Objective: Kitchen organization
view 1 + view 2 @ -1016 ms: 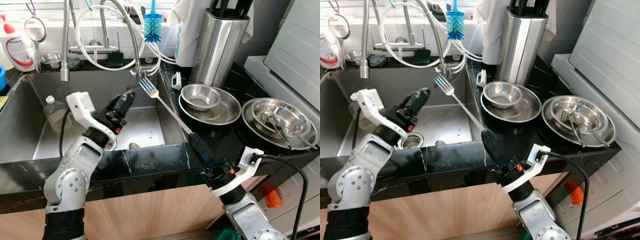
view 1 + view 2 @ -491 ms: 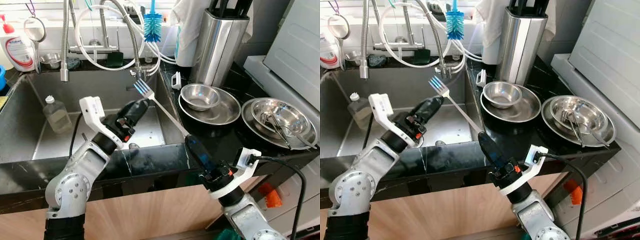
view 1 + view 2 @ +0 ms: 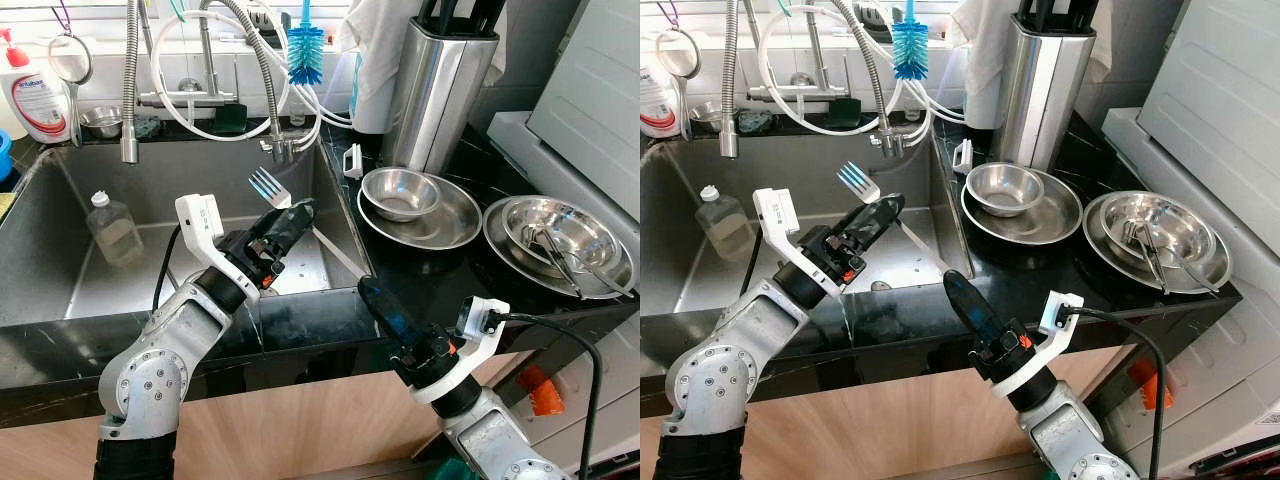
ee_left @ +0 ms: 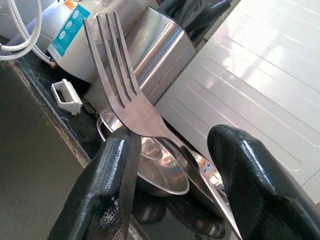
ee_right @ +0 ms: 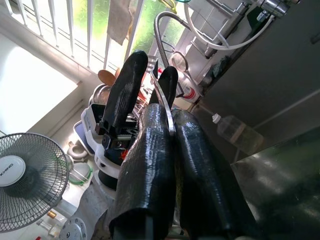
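Over the sink [image 3: 60,260], fork [image 3: 268,187] clamped in right tool [image 3: 375,303], left tool [image 3: 287,222] parted around it

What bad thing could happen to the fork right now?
The fork hangs over the sink, held by its handle end in the right gripper. The left gripper is open around its neck, not yet clamped. If the right gripper lets go too soon, the fork may drop into the sink. Its tines also point toward the faucet hoses and could snag them.
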Robot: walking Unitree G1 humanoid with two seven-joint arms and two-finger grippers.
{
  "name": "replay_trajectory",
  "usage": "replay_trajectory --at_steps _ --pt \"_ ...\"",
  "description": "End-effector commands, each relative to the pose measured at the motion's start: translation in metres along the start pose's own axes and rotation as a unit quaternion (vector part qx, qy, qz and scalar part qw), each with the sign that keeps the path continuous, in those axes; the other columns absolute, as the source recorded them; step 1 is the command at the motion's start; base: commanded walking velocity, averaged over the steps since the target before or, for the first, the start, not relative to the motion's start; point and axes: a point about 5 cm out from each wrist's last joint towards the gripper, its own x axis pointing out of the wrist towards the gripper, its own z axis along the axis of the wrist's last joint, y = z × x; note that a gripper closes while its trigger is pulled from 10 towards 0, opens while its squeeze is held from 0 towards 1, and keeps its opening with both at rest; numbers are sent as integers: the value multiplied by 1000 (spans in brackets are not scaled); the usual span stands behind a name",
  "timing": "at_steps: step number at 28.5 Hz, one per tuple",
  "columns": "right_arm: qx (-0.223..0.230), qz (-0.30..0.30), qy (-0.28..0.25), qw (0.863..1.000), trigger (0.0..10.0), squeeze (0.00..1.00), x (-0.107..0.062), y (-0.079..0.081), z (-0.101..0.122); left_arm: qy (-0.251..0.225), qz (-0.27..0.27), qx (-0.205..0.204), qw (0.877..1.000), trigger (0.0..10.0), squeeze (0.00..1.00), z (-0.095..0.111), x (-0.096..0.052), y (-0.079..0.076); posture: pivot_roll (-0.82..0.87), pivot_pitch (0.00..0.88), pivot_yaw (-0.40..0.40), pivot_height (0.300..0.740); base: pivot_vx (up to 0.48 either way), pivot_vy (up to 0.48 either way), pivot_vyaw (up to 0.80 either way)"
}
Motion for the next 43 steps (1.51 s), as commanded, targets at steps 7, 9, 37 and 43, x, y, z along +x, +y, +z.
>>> replay_trajectory --at_steps 7,9,37,43 --pt "-1 8 0 1000 10000 0 1 4 0 5 -7 4 1000 0 0 1 -1 -4 65 0 -50 740 0 0 0" --pt "-1 9 0 1000 10000 0 1 5 1 5 -7 4 1000 0 0 1 -1 -5 64 0 -50 740 0 0 0" --pt "-27 6 0 1000 10000 0 2 6 2 4 -15 -4 1000 0 0 -1 -1 -7 59 5 -50 740 0 0 0" --pt "-29 -3 -5 1000 10000 1000 2 4 2 -1 -14 -6 1000 0 0 1 -1 -7 61 6 -52 740 0 0 0"
